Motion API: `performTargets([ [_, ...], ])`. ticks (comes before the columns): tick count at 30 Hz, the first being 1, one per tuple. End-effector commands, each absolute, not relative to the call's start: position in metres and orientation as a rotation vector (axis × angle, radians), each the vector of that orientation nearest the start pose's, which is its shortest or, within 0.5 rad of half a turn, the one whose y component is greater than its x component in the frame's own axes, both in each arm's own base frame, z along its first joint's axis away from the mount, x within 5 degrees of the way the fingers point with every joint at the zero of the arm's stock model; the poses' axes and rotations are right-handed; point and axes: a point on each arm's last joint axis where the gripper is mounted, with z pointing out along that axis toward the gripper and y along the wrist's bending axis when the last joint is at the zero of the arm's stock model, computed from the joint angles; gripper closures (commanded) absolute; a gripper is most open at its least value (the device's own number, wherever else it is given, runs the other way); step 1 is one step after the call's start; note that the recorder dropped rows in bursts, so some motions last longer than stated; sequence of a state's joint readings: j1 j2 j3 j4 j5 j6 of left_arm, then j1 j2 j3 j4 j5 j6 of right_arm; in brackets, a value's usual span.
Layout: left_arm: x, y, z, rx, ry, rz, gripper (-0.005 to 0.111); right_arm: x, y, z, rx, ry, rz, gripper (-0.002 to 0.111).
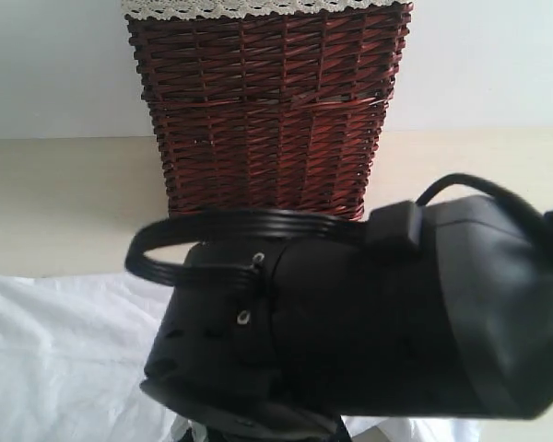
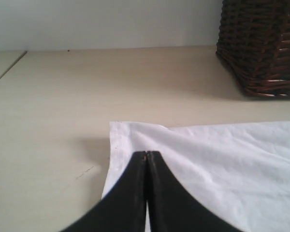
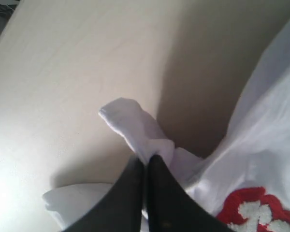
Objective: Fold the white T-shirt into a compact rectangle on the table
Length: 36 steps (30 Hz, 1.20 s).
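Observation:
The white T-shirt [image 1: 64,359] lies spread on the pale table [image 1: 64,203] at the front left. A large black arm [image 1: 378,313] reaches in from the right and hides the middle. My right gripper [image 3: 146,159] is shut on a bunched fold of the shirt [image 3: 135,125], held up off the table [image 3: 63,72]. The red band with fuzzy white letters [image 3: 253,210] hangs beside it. My left gripper [image 2: 147,152] is shut, its tips over the flat shirt [image 2: 222,154] near its far corner. No cloth shows bunched between them. Neither gripper's tips show in the exterior view.
A dark red wicker basket [image 1: 267,110] with white lace trim [image 1: 249,7] stands at the back against the white wall. It also shows in the left wrist view as the basket [image 2: 266,43]. Bare table [image 2: 63,106] lies beyond the shirt's corner.

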State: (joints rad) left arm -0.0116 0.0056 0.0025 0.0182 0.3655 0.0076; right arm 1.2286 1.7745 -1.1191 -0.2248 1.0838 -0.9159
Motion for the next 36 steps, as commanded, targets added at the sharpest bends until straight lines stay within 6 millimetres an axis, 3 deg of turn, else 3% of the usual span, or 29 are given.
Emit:
performTargets([
  [1,0.053,0.000,0.181,0.029,1.841,0.022,0.107,0.131,0.286,0.194,-2.850,1.302,-0.276,0.108],
  [5,0.053,0.000,0.181,0.029,1.841,0.022,0.107,0.143,0.284,0.200,-2.813,1.361,-0.139,0.108],
  [10,0.053,0.000,0.181,0.029,1.841,0.022,0.107,0.167,0.287,0.219,-2.674,1.468,0.155,0.108],
  [15,0.053,0.000,0.181,0.029,1.841,0.022,0.107,0.194,0.277,0.233,-2.491,1.634,0.386,0.108],
  [18,0.053,0.000,0.181,0.029,1.841,0.022,0.107,0.199,0.271,0.235,-2.416,1.744,0.568,0.108],
  [24,0.053,0.000,0.181,0.031,1.841,0.024,0.107,0.217,0.253,0.239,-2.274,1.878,0.756,0.100],
  [29,0.053,0.000,0.181,0.031,1.841,0.024,0.107,0.226,0.256,0.249,-2.052,1.804,1.068,0.101],
  [33,0.053,0.000,0.181,0.031,1.841,0.024,0.107,0.229,0.254,0.249,-2.046,1.787,1.066,0.101],
  [36,0.053,0.000,0.181,0.031,1.841,0.024,0.107,0.230,0.249,0.245,-2.043,1.921,1.006,0.099],
])
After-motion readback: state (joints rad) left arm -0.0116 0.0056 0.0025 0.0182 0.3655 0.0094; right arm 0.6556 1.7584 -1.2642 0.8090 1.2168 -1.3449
